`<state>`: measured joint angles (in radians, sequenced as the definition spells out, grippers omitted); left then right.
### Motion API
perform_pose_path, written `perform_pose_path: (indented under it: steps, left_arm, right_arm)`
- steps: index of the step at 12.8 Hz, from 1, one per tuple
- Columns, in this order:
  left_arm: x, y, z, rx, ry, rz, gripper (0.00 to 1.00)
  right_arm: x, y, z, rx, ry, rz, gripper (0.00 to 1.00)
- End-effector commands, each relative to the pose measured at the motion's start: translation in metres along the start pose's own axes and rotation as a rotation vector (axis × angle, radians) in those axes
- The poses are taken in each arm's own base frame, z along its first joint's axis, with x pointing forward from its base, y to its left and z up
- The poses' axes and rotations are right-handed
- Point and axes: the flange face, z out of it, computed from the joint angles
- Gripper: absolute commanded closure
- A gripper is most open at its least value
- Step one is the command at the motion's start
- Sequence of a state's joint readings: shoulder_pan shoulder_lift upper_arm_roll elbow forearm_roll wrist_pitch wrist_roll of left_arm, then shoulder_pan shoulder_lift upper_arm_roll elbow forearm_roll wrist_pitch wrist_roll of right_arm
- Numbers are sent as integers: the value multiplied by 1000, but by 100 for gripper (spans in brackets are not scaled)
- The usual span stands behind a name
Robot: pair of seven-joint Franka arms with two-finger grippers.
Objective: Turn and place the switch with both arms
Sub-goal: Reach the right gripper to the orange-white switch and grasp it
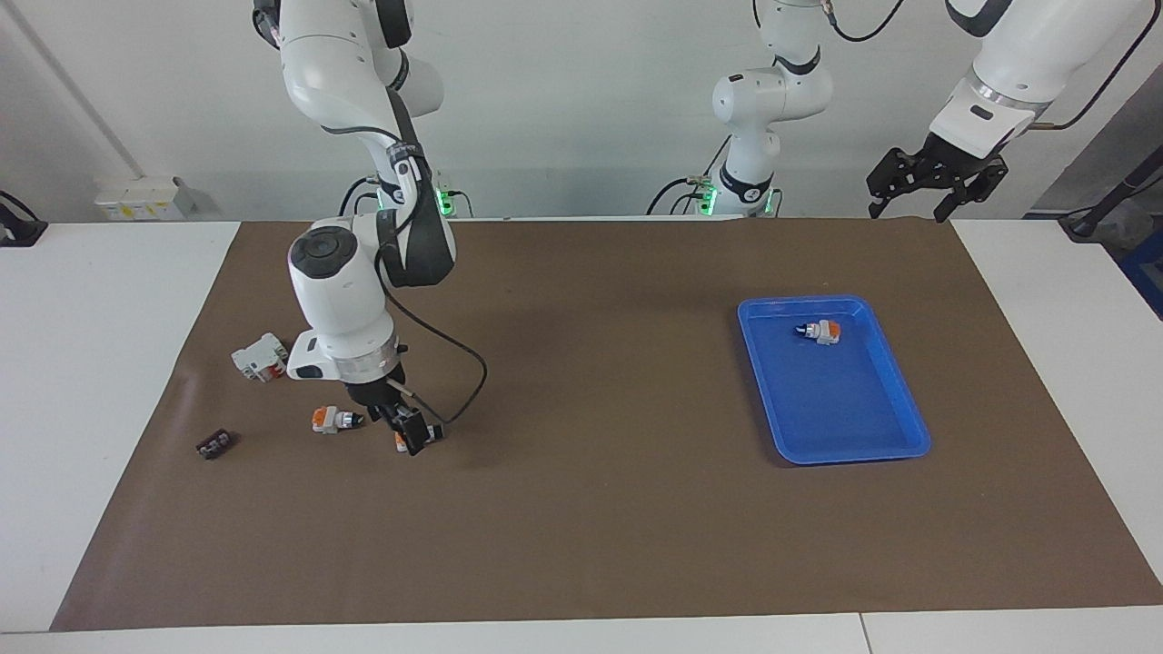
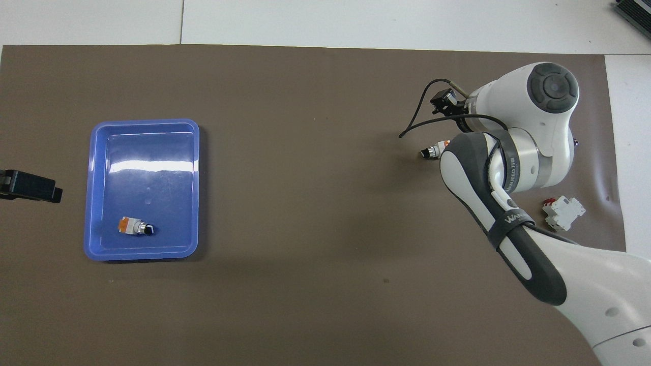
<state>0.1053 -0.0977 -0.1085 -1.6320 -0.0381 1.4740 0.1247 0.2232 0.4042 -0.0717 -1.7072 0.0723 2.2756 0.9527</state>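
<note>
The switch (image 1: 434, 432) lies on the brown mat toward the right arm's end. It is white, with its orange end toward that end of the table and a black knob end; no green patch shows. In the overhead view the switch (image 2: 432, 151) lies partly under the arm. My right gripper (image 1: 411, 438) hangs tilted, low over the mat, and covers the switch's middle in the facing view; contact is unclear. My left gripper (image 1: 934, 186) waits open and empty, raised over the mat at the left arm's end, and it also shows in the overhead view (image 2: 30, 186).
A similar orange-and-white switch (image 1: 334, 419) lies beside the right gripper. A white block with a red mark (image 1: 261, 356) and a small black part (image 1: 215, 444) lie near it. A blue tray (image 1: 872, 427) toward the left arm's end holds another similar switch (image 1: 820, 331).
</note>
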Motion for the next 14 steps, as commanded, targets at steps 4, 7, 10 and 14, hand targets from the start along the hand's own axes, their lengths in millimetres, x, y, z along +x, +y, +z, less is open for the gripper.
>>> perform_pose_path:
  steps: [4,7,10,14]
  left_arm:
    - [-10,0,0,-2,-2,-10,0]
    - [-10,0,0,-2,-2,-10,0]
    - [-10,0,0,-2,-2,-10,0]
    - [-10,1,0,-2,-3,-8,0]
  right_arm:
    - [12,48,30,39,-132,255,0]
    - [5,62,47,51,-180,323,0]
    - [10,73,60,36,-183,339,0]
    - [15,76,75,39,-170,348,16]
